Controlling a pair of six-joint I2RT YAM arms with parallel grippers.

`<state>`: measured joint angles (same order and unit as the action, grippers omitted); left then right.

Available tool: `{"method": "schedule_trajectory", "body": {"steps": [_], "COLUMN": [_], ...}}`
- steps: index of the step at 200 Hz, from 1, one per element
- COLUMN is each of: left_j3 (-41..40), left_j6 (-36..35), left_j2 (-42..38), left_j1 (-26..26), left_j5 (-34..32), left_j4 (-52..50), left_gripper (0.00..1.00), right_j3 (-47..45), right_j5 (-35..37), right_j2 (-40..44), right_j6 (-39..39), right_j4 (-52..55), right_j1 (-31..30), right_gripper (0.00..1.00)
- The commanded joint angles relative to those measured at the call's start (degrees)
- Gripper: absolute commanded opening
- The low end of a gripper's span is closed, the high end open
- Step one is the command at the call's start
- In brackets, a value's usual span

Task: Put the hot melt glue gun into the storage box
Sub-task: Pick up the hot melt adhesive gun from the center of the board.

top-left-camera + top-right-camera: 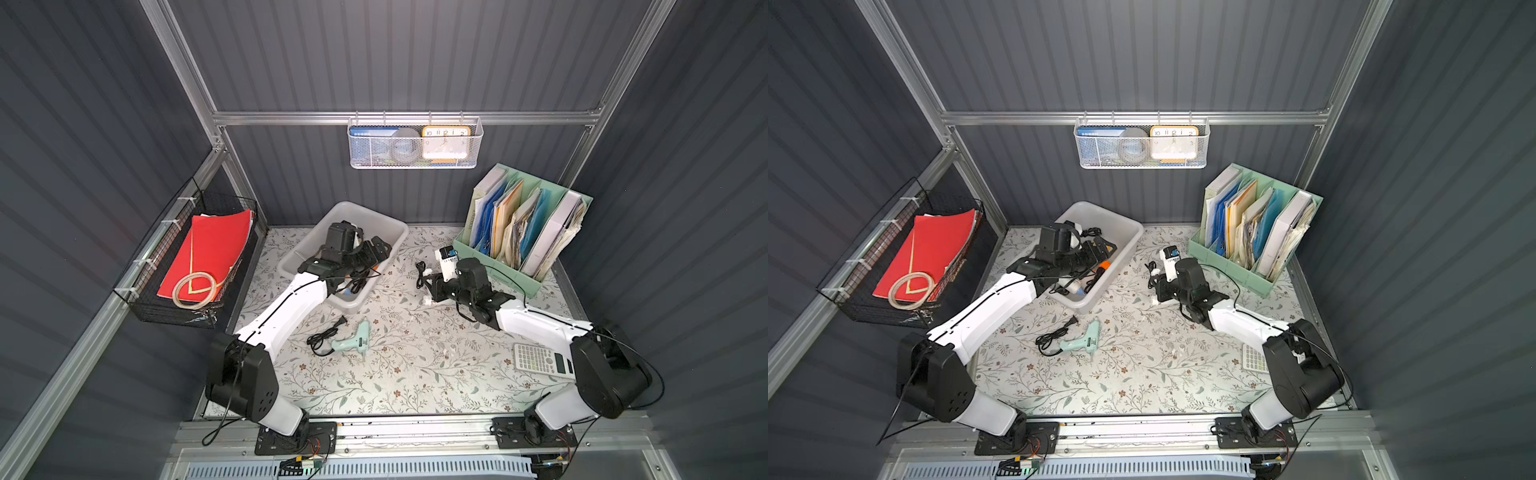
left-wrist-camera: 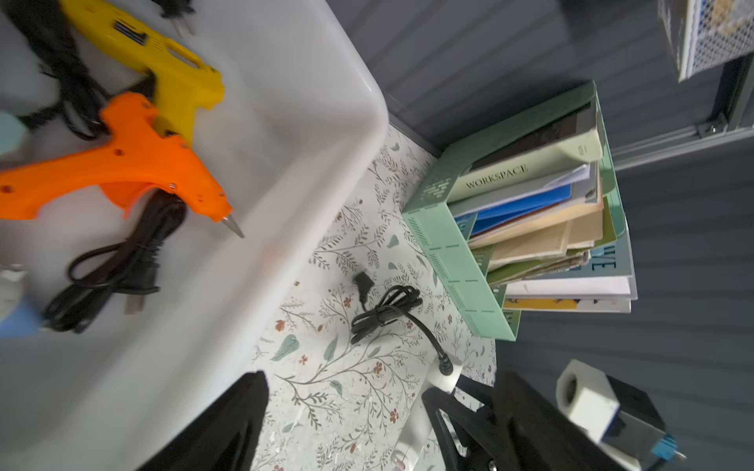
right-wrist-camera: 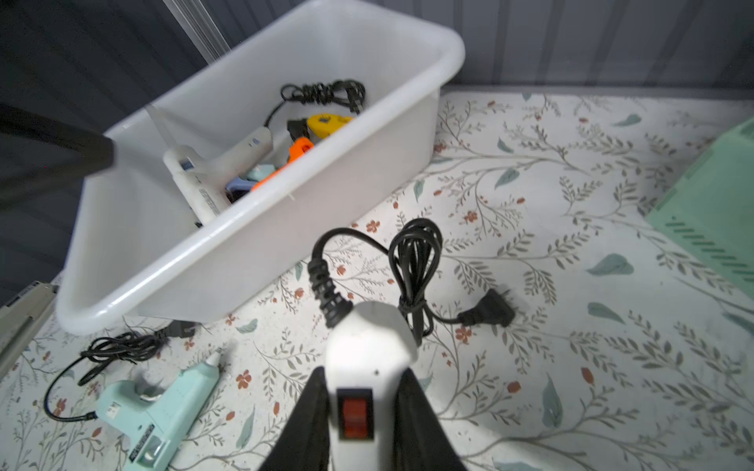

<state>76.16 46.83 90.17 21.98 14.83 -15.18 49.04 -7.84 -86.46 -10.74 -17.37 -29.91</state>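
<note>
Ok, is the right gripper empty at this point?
No, in the right wrist view the right gripper is shut on the handle of the white glue gun.

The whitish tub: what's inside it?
A yellow glue gun, an orange glue gun, a white glue gun and bundled black cords. Whatever lies under them in the storage box is covered.
</note>
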Motion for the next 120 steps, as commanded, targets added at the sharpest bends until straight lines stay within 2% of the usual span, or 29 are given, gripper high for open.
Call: {"method": "schedule_trajectory", "body": {"steps": [1,15,46,64,92,109,120], "left_j3": [3.9,6.6,9.4,10.0,9.9,9.9,9.9], "left_j6": [-2.3,-2.6,-2.5,-2.1,-1.7,-1.8,-1.8], "left_j2": [3.6,5.8,8.9,9.8,10.3,10.1,9.9], "left_j1": [2.4,4.0,6.5,7.5,7.9,7.9,7.9], "left_j5": [3.5,4.6,5.8,7.7,7.3,6.7,6.7], "left_j4": [-0.6,-0.5,0.9,2.0,1.5,0.8,0.3], "left_gripper": [0.92,0.92,0.91,0.82,0.72,0.61,0.59], "right_j3": [-3.0,-4.6,-4.7,-4.6,-4.1,-3.8,-3.6], "right_j5": [-0.6,-0.1,1.0,1.5,2.2,2.8,3.3], "right_j2": [2.4,3.1,3.7,3.6,3.2,2.9,2.6], "right_j6": [1.8,2.2,3.1,3.4,3.5,3.4,3.2], "right_j4": [-10.7,-14.0,-14.1,-14.4,-14.7,-15.0,-14.9], "right_j1": [-0.9,-1.4,-2.1,-2.6,-3.0,-3.2,-3.3], "right_gripper": [0.00,0.00,0.00,0.00,0.00,0.00,0.00]}}
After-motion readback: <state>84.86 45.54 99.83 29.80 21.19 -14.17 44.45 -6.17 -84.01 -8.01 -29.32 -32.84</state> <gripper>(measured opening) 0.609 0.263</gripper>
